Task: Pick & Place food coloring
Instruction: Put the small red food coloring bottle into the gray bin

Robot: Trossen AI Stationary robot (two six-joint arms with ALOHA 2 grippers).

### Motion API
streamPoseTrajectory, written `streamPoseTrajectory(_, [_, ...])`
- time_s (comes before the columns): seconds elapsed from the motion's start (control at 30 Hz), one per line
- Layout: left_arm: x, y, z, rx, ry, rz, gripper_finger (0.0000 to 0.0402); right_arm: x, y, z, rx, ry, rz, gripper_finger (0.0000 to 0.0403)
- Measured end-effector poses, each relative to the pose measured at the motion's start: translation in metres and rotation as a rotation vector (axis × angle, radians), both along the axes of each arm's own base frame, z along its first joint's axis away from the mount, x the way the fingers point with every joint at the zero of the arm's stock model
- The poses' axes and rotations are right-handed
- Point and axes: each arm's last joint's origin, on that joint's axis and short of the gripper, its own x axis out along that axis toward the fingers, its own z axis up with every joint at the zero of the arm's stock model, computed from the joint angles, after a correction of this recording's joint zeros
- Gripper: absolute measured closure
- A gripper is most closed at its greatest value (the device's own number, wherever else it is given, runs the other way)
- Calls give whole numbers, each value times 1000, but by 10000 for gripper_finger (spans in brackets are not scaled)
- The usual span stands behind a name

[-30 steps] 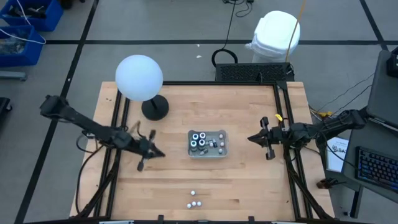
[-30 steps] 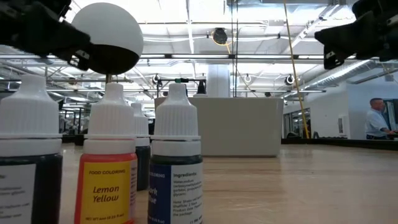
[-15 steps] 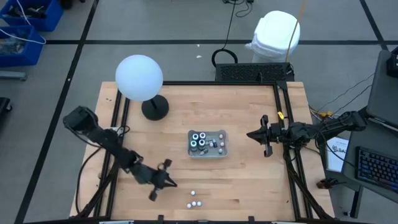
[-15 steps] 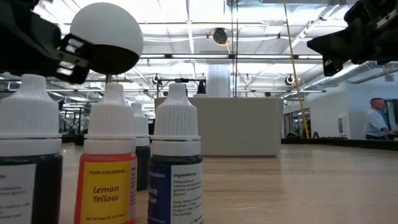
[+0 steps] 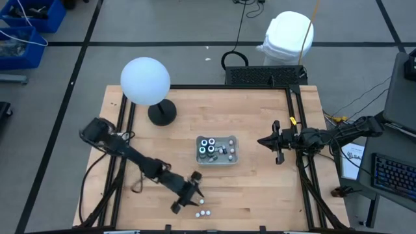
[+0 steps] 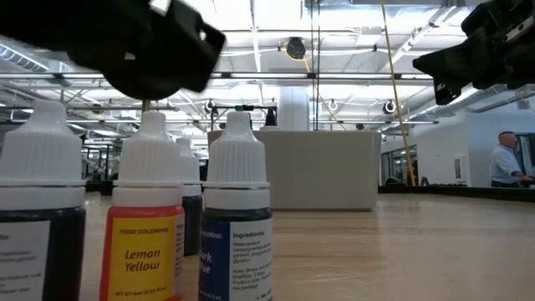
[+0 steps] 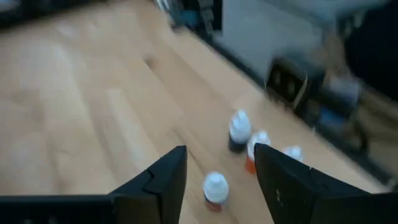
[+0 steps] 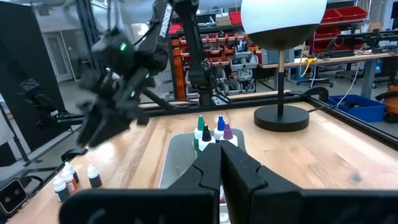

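Observation:
Several small white-capped food coloring bottles (image 5: 203,209) stand upright on the wooden table near its front edge. In the low view they fill the foreground, among them a yellow one (image 6: 149,221) and a blue one (image 6: 238,226). My left gripper (image 5: 197,197) hovers open just short of them, with one bottle (image 7: 216,187) showing between its fingers and others (image 7: 239,130) beyond. More bottles stand in a clear tray (image 5: 217,150) at mid-table. My right gripper (image 5: 262,143) waits shut at the right side, clear of everything.
A lamp with a white globe (image 5: 145,80) on a black round base (image 5: 162,114) stands at the far left of the table. Black rails (image 5: 298,123) run along the table's sides. Bare wood lies between the tray and the loose bottles.
My left gripper has swept from the table's left middle toward the near edge and the right, sinking a little, and now stands by the loose bottles. In the low view it has come in front of the lamp's globe.

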Motion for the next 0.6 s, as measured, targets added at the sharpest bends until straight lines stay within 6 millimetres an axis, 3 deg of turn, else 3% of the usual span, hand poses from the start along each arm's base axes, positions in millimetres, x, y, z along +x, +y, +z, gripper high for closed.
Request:
streamPoseTrajectory(0.13, [17,-14,-20,71,89,-49,206,0,0,0,18,0,1,402])
streamPoseTrajectory(0.27, [26,-14,-13,48,141,-74,206,0,0,0,34,-1,2,402])
streamPoseTrajectory(0.6, [25,-11,-17,58,198,-44,206,0,0,-1,41,7,3,402])
